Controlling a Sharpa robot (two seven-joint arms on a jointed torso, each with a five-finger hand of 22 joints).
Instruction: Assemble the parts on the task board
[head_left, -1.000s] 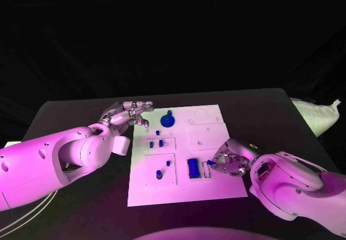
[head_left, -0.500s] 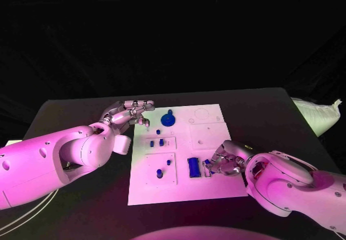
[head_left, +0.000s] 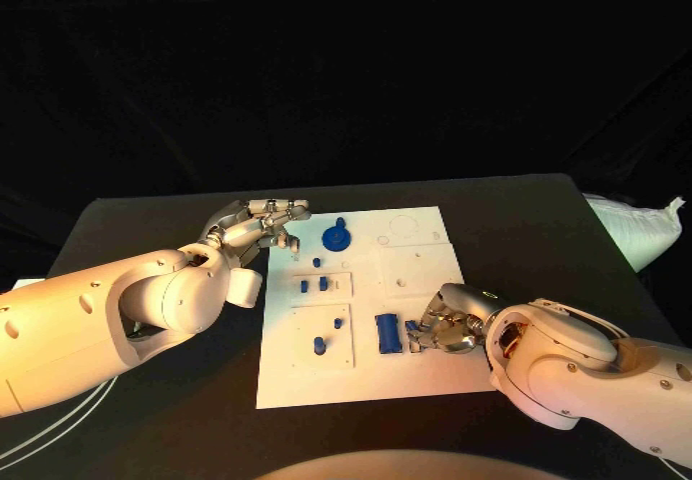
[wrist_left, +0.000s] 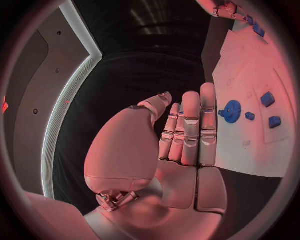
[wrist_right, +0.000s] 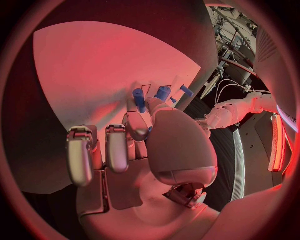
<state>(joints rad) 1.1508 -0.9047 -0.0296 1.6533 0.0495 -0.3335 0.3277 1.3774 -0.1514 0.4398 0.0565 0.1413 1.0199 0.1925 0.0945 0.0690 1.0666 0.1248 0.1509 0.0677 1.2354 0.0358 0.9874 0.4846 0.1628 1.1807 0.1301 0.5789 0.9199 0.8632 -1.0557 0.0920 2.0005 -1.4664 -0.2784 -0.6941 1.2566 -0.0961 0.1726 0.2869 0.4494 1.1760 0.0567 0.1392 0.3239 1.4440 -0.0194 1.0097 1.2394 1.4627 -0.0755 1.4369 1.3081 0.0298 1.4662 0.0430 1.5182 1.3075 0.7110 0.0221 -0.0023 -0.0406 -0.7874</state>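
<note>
Low and right of centre in the head view, my right hand (head_left: 441, 328) curls over the task board (head_left: 418, 262), fingers touching a small blue part beside the blue block (head_left: 387, 333). Upper left, my left hand (head_left: 257, 228) hovers flat, holding nothing. I judge assembly partly done: gear (head_left: 335, 238) and pegs (head_left: 312, 285) placed.

- My left hand (head_left: 260, 228) hangs empty, fingers straight and side by side.
- My right hand (head_left: 444, 325) is low, fingers curled in.
</note>
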